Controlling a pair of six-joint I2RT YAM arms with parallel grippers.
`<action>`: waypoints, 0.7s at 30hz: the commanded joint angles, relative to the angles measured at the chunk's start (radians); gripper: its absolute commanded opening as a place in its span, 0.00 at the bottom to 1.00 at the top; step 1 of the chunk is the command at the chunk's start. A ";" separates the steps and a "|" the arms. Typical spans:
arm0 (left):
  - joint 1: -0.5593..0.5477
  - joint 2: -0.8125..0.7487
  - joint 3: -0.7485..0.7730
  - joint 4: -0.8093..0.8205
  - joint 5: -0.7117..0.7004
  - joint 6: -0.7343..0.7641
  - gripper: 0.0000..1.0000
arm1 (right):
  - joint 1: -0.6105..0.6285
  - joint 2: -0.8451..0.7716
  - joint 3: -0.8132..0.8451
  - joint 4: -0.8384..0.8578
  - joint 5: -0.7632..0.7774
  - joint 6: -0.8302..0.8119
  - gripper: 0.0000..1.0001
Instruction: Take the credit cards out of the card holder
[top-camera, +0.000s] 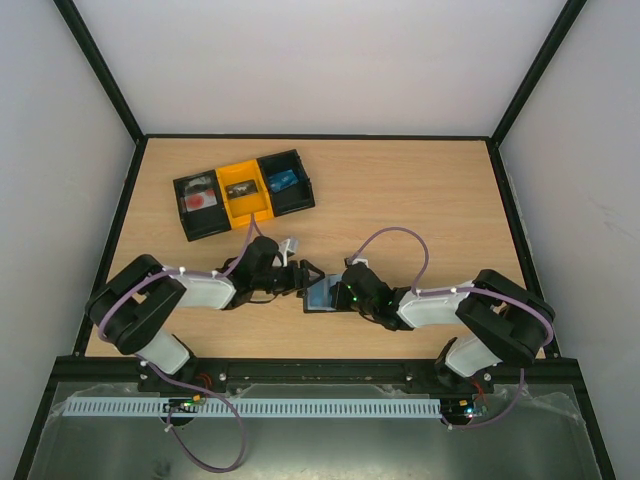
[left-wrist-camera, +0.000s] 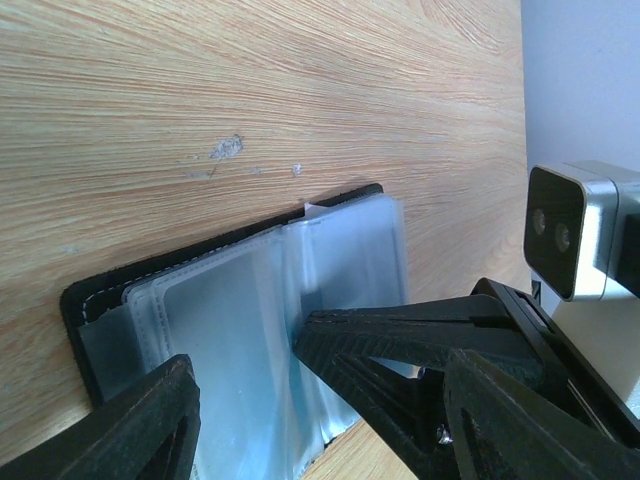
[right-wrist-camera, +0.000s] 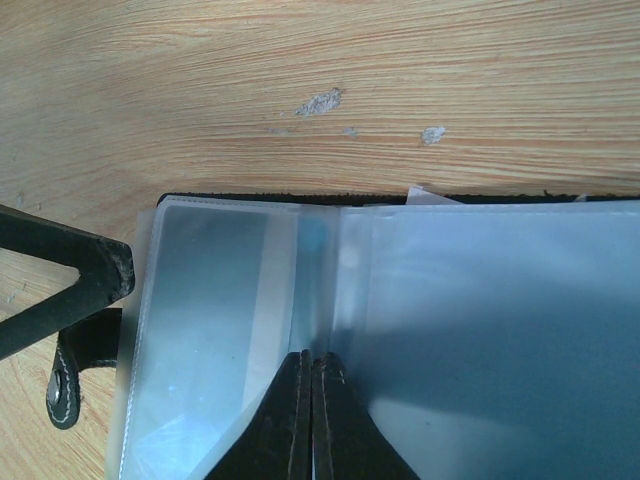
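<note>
The card holder (top-camera: 320, 295) lies open on the table between my two grippers, black outside with clear blue-tinted sleeves (left-wrist-camera: 230, 300). In the right wrist view a light blue credit card (right-wrist-camera: 205, 320) shows through the left sleeve of the card holder (right-wrist-camera: 480, 300), and the short black tab (right-wrist-camera: 65, 385) sticks out at its left edge. My right gripper (right-wrist-camera: 312, 362) is shut, its tips pressing on the middle fold. My left gripper (left-wrist-camera: 320, 400) is open and straddles the near end of the holder. The right arm's fingers (left-wrist-camera: 400, 335) are to the right of the left gripper's fingers.
A black-and-yellow three-compartment tray (top-camera: 243, 192) stands at the back left of the table, with small items in its compartments. The right wrist camera (left-wrist-camera: 580, 230) hangs close to my left gripper. Black frame rails border the table.
</note>
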 joint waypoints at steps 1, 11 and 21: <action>-0.002 0.025 -0.005 0.050 0.022 -0.001 0.69 | 0.004 0.028 -0.029 -0.051 0.018 0.005 0.02; -0.002 0.045 -0.005 0.039 0.008 0.008 0.69 | 0.003 0.028 -0.029 -0.052 0.018 0.005 0.02; -0.002 0.028 -0.004 -0.012 -0.018 0.032 0.69 | 0.004 0.029 -0.029 -0.051 0.020 0.005 0.02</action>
